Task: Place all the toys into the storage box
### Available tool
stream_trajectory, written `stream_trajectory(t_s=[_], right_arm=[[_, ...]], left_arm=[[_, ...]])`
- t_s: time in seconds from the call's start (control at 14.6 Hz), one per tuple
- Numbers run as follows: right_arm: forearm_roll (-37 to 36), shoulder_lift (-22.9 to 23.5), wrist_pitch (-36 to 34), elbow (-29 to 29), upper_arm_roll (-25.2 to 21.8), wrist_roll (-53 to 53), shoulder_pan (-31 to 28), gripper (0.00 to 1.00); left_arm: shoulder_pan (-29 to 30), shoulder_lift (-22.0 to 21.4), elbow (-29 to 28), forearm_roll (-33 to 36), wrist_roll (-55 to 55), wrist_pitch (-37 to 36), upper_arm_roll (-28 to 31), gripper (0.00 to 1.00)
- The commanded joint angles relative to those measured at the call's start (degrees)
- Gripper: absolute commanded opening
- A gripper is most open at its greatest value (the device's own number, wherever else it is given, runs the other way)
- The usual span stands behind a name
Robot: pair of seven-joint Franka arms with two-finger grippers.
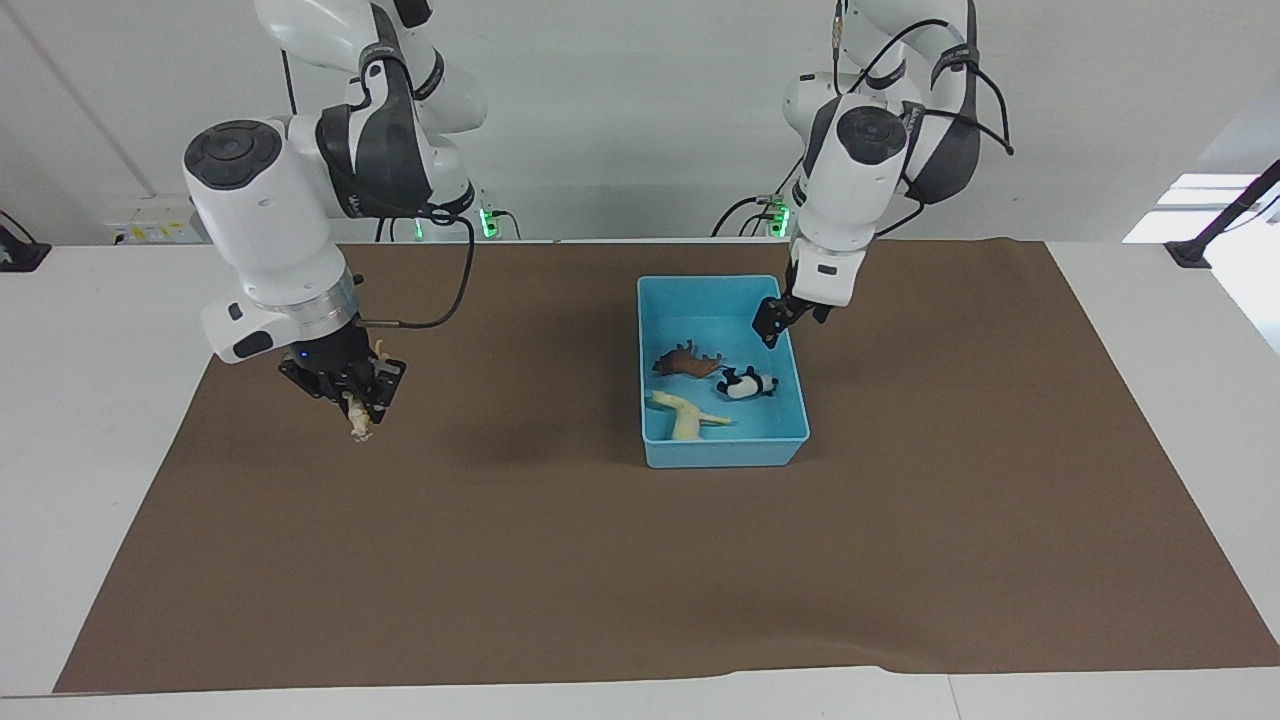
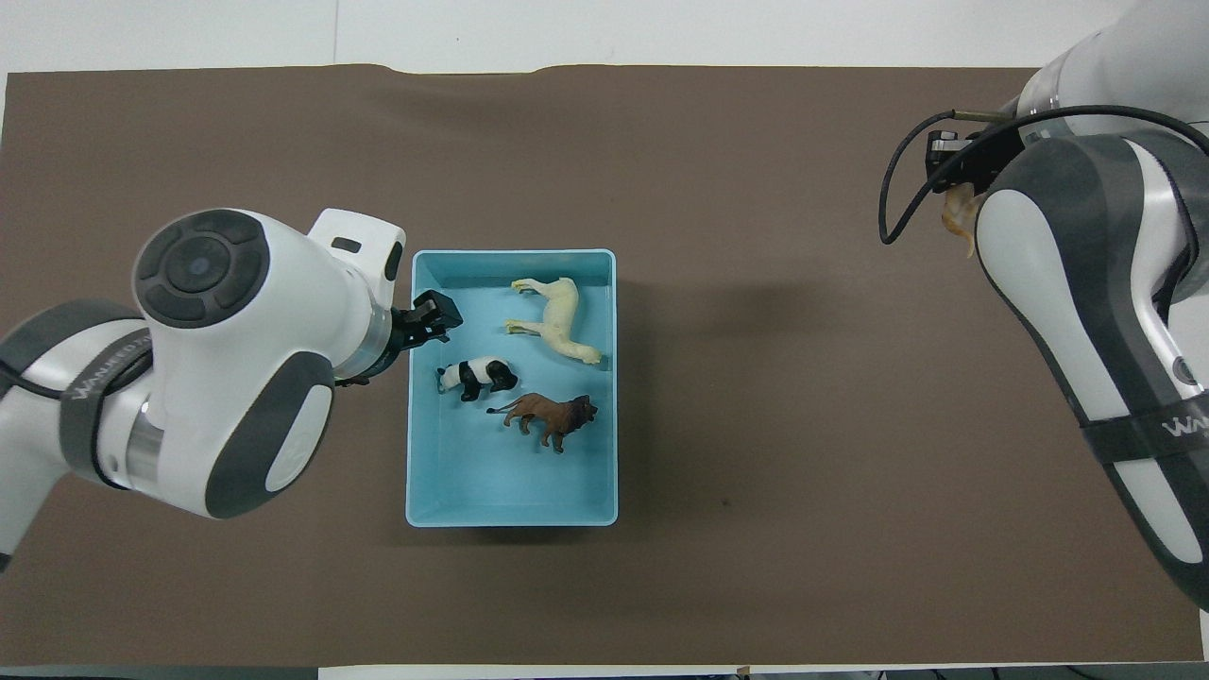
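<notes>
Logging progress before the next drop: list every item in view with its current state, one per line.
storage box: on the mat, holding three toys
horse: lying in the box
lion: lying in the box
panda: lying in the box, released
cat: held above the mat
left end effector: open, over the box
right end effector: shut on the cat

**Three toys in the box, one up in a claw**

On the counter (image 1: 80, 420), a mat (image 1: 560, 560). On the mat, the storage box (image 1: 722, 452). In the box: horse (image 2: 557, 319) farthest from the robots, lion (image 2: 548, 417) nearer, panda (image 2: 477, 376) beside the lion, toward the left arm's end. Over that edge of the box, the left claw (image 1: 775, 325). Over the mat toward the right arm's end, well apart from the box, the right claw (image 1: 352, 392) with the cat (image 1: 360, 418) in it.
</notes>
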Motion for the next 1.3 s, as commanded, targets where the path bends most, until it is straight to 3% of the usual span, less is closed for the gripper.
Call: stream_trajectory(t_s=[0.0, 0.2, 0.41, 0.61, 0.82, 0.96, 1.09, 1.16, 1.23], right_arm=[[0.88, 0.86, -2.68, 4.15, 1.71, 5.55, 4.2, 0.0], [1.24, 3.49, -2.68, 8.72, 1.8, 16.8, 13.07, 0.0], [0.63, 9.46, -1.45, 14.78, 1.18, 26.75, 22.56, 0.0], [-0.08, 11.41, 2.48, 14.63, 1.09, 30.1, 27.76, 0.0], [-6.65, 19.21, 9.93, 14.28, 1.18, 40.8, 34.09, 0.0], [-7.73, 19.94, 14.27, 9.73, 1.18, 41.89, 34.63, 0.0], [-7.38, 19.67, 14.73, 8.48, 1.27, 42.85, 34.81, 0.0], [-7.38, 19.5, 14.29, 8.13, 1.18, 43.29, 34.98, 0.99], [-7.29, 19.32, 12.72, 8.65, 1.18, 45.03, 35.6, 1.0]], left_arm=[[4.72, -3.72, 5.12, -0.87, 8.52, -9.83, -0.06, 1.0], [9.29, -4.52, 9.0, -0.17, 23.81, -19.07, 0.37, 1.0], [12.12, -4.95, 9.53, 2.37, 40.34, -23.56, 0.9, 1.0], [13.18, -6.19, 8.84, 2.47, 42.41, -22.7, 1.26, 1.0], [13.7, -5.4, 10.23, 2.3, 43.45, -21.99, 1.95, 1.0], [13.8, -2.16, 14.35, 2.21, 43.64, -23.3, 2.22, 1.0], [13.27, -1.53, 14.9, 2.38, 43.81, -23.92, 2.4, 1.0], [12.75, -1.88, 14.46, 2.65, 43.9, -24.19, 2.49, 1.0], [12.48, -1.97, 14.02, 2.65, 43.9, -24.19, 2.49, 1.0]])
